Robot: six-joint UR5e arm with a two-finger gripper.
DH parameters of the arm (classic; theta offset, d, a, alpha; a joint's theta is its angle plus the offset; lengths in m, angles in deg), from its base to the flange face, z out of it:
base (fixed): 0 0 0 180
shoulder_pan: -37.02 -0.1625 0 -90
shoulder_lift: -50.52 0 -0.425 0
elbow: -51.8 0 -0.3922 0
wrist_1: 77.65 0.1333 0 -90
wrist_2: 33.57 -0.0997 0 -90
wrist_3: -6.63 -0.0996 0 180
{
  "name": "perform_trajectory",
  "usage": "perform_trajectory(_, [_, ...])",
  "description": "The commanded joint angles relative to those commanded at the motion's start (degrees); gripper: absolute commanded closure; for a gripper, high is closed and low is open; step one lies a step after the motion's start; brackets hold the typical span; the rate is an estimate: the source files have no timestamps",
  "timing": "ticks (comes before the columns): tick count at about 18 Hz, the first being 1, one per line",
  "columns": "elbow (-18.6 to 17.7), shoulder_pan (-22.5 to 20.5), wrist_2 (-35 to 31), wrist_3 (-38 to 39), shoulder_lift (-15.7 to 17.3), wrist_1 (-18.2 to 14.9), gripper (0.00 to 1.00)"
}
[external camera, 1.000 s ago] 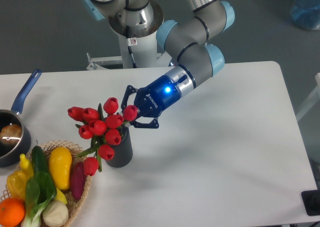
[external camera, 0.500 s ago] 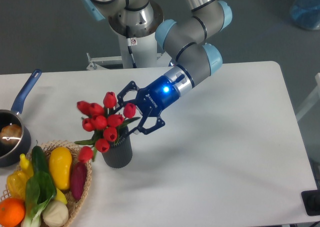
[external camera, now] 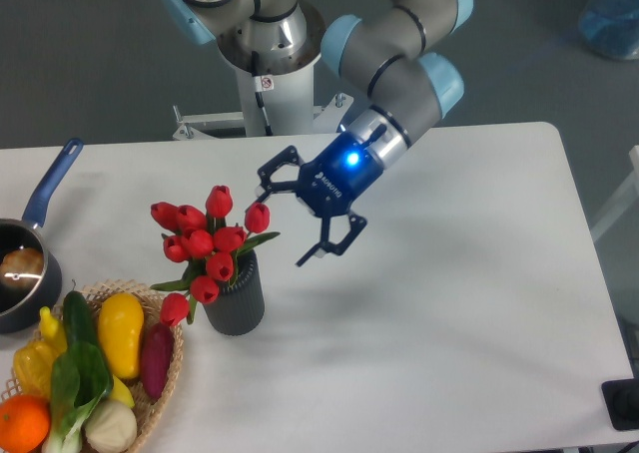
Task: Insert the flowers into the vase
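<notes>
The flowers [external camera: 208,243], a bunch of red tulips with green leaves, stand with their stems down inside the vase [external camera: 236,301], a short dark grey cylinder on the table. The buds lean out to the left above the rim. My gripper [external camera: 285,220] hangs open just to the right of the bunch and a little above the vase. Nothing lies between its black fingers [external camera: 334,241], and they are apart from the buds.
A wicker basket [external camera: 165,388] of vegetables and an orange sits at the front left, close to the vase. A dark saucepan [external camera: 22,273] with a blue handle stands at the left edge. The arm's base rises behind the table.
The gripper opened, let go of the tulips and drew back to the right. The bunch settled more upright in the vase.
</notes>
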State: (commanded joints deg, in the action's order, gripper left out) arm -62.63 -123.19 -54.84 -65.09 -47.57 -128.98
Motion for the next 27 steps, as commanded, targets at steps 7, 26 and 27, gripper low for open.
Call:
perform_trajectory(7, [9.64,-5.72,-8.42,-0.26,-2.97,0.09,0.00])
perform_trajectory(26, [23.71,-3.62,-59.65,-10.90,-18.27,0.00,0.00])
perform_trajectory(27, [25.12,-2.83,-62.72,-10.81,-19.06,-0.35,0.00])
